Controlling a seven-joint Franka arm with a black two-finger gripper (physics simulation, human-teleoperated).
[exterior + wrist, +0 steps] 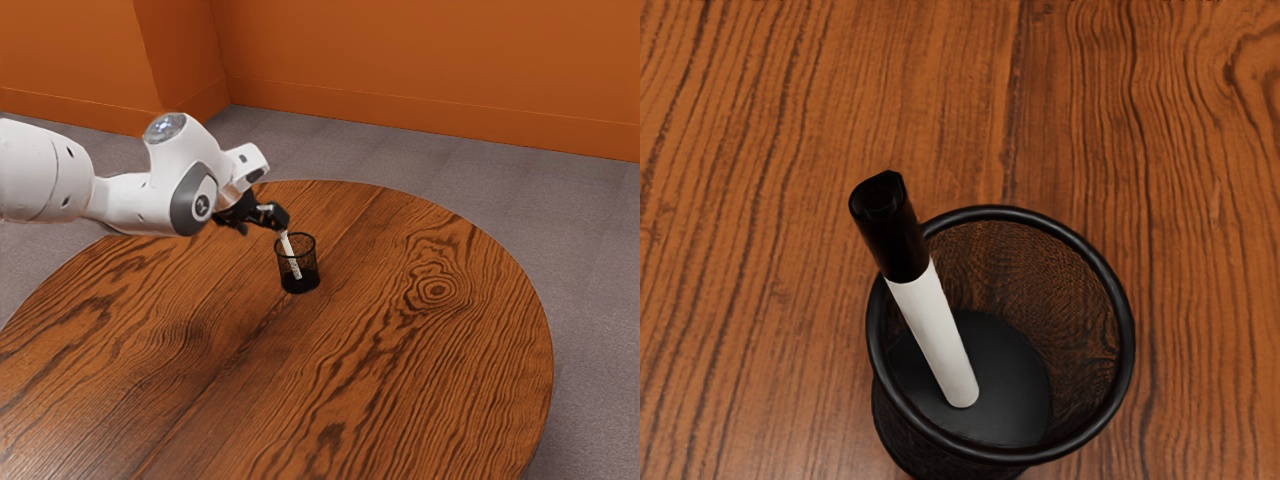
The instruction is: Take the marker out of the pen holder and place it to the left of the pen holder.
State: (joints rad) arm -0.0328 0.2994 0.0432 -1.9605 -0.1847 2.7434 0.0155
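In the exterior view, the claw (262,228) hung just left of the upper center, its fingers spread apart. The marker (935,335) leaned inside the mesh pen holder (990,212), at the lower center of the wrist view, black cap above the rim. Wood-grained table (430,390) filled the exterior view's lower part.

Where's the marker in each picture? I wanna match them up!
Exterior view: the marker stands tilted in the black mesh pen holder, a bit to the exterior view's left of the middle, below the gripper.
Wrist view: the marker leans on the pen holder's rim, its black end poking out and its white end inside.
Landmark in both: the pen holder.
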